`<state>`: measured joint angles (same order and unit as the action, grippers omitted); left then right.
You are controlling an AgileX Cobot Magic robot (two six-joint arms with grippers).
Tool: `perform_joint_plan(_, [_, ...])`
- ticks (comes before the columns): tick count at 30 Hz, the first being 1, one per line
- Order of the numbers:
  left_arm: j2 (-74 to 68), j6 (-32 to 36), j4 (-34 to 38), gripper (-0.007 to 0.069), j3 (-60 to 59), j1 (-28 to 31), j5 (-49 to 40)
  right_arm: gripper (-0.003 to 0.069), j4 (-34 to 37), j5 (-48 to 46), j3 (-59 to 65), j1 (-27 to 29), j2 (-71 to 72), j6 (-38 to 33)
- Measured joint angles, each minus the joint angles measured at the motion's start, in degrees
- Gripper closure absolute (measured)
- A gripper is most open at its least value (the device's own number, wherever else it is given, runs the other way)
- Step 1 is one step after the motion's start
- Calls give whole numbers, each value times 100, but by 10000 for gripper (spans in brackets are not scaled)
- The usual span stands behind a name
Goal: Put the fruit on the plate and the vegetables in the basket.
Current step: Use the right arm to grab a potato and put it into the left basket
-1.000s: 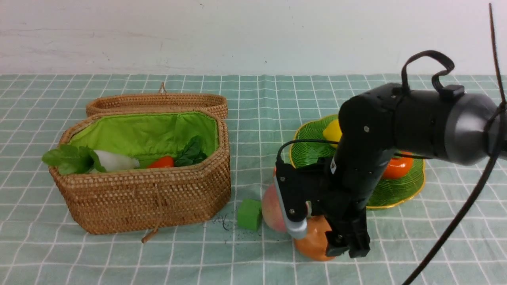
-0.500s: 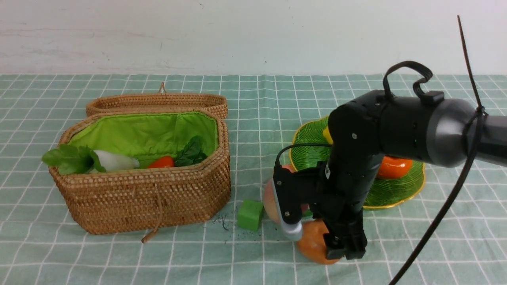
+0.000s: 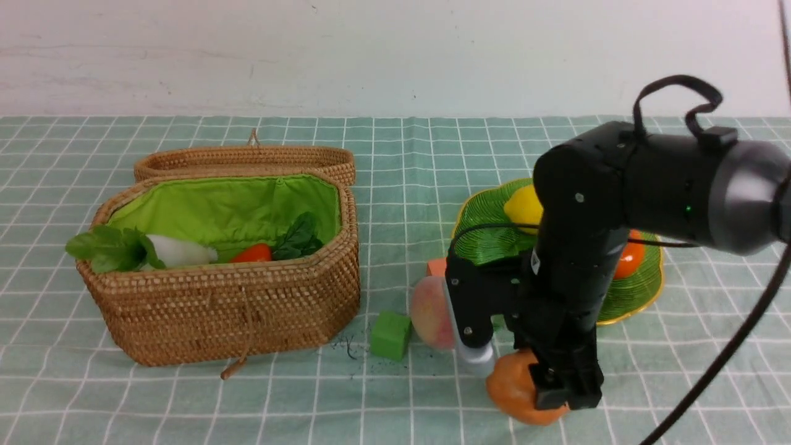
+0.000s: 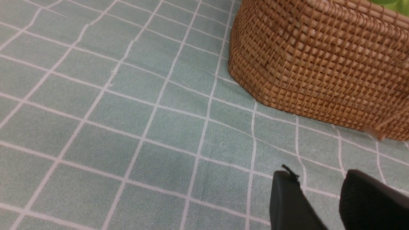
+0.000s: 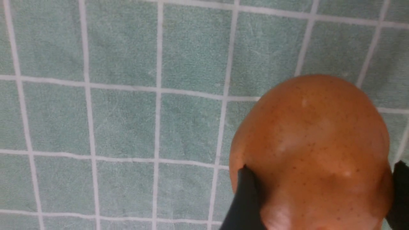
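At the bottom right of the front view, the right claw point(image 5: 321, 191) is open around the potato point(image 3: 511, 389), with its two black fingers at the sides. I cannot tell if the potato is off the worktop point(image 3: 395, 154) yet. The potato is egg-shaped. Its long way seems to run straight out from the claw, with the round end pointing away from the wrist. So the claw would grip across the short way, which looks like a good hold. Just behind, near the middle, sit the green cube point(image 3: 390, 335) and the peach point(image 3: 429, 312), with an orange cube point(image 3: 436, 267) a bit further back. To do this step well, I think the claw should lift the potato high first, so it clears the peach, the green cube and the rim of the basket point(image 3: 235, 309). Then it should go left and let go low over the green cloth. There looks to be room near the radish point(image 3: 179, 252) and carrot point(image 3: 253, 253). The left claw point(image 4: 322, 204) is a little open, holds nothing, and hangs by the basket's wall. Furthest back on the right, the plate point(image 3: 624, 296) has the lemon point(image 3: 524, 207) and persimmon point(image 3: 629, 259).
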<state>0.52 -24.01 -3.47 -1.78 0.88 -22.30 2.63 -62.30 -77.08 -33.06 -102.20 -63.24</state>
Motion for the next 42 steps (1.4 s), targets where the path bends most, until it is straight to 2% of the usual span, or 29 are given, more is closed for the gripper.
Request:
perform_joint_plan(3, [0, 0, 0, 386, 0, 0, 0, 153, 155, -42, -59, 0, 293, 78])
perform_joint_plan(4, [0, 0, 0, 386, 0, 0, 0, 200, 202, -77, -116, 0, 345, 131])
perform_joint_plan(5, [0, 0, 0, 386, 0, 0, 0, 287, 301, -123, -259, 0, 392, 208])
perform_joint_plan(6, [0, 0, 0, 386, 0, 0, 0, 309, 317, -123, -288, 0, 393, 222])
perform_joint_plan(8, [0, 0, 0, 386, 0, 0, 0, 539, 503, -209, -646, 0, 409, 356])
perform_joint_plan(9, [0, 0, 0, 386, 0, 0, 0, 616, 639, -233, -865, 0, 409, 409])
perform_joint_plan(12, [0, 0, 0, 386, 0, 0, 0, 675, 1073, -159, -1639, 0, 397, 493])
perform_joint_plan(18, [0, 0, 0, 386, 0, 0, 0, 674, 1518, -131, -2328, -10, 390, 405])
perform_joint_plan(21, [0, 0, 0, 386, 0, 0, 0, 645, 1261, -715, -2291, -10, 390, 270])
perform_joint_plan(24, [0, 0, 0, 386, 0, 0, 0, 542, 864, -784, -1825, -10, 437, 251])
perform_joint_plan(26, [0, 0, 0, 386, 0, 0, 0, 431, 695, -767, -1399, -10, 469, 230])
perform_joint_plan(30, [0, 0, 0, 386, 0, 0, 0, 97, 430, -146, -129, -10, 514, 211])
perform_joint_plan(31, [0, 0, 0, 386, 0, 0, 0, 84, 407, -61, -73, -10, 514, 202])
perform_joint_plan(32, [0, 0, 0, 386, 0, 0, 0, 18, 220, 290, 354, -10, 507, 187])
perform_joint_plan(34, [0, 0, 0, 386, 0, 0, 0, -10, 9, 721, 780, -10, 487, 183])
perform_joint_plan(37, [0, 0, 0, 386, 0, 0, 0, -13, -179, 1296, 1105, -10, 449, 183])
perform_joint_plan(42, [0, 0, 0, 386, 0, 0, 0, -13, -159, 1620, 1154, -10, 442, 183])
